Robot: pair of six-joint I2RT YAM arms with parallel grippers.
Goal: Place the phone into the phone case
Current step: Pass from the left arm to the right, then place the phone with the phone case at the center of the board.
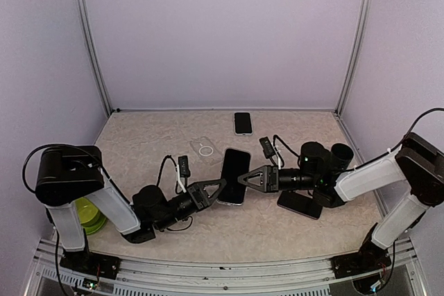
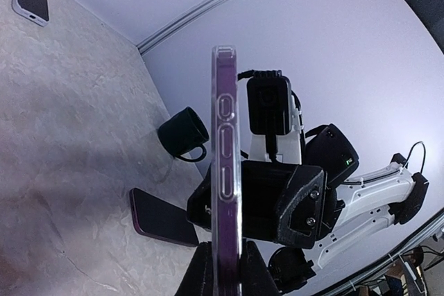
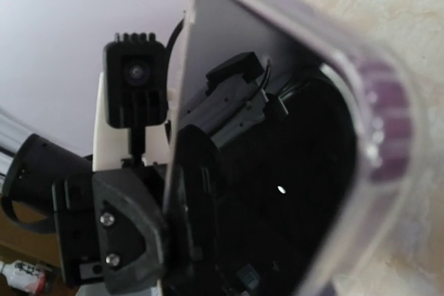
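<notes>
A purple phone (image 1: 234,175) with a clear phone case (image 2: 216,109) wrapped round its edge is held up on edge above the table's middle. My left gripper (image 1: 218,188) is shut on its lower end, fingers (image 2: 201,275) pressed to both faces. From the other side my right gripper (image 1: 244,179) reaches the phone's opposite edge. Its black fingers (image 2: 277,199) stand on either side of the phone, open. Close up in the right wrist view, the dark screen (image 3: 291,192) and the clear rim (image 3: 388,109) fill the frame.
A second clear case (image 1: 203,148) with a ring lies flat behind the grippers. One dark phone (image 1: 300,204) lies under the right arm, another (image 1: 242,123) near the back wall. A black mug (image 1: 340,152) stands at the right and a green object (image 1: 90,214) by the left base.
</notes>
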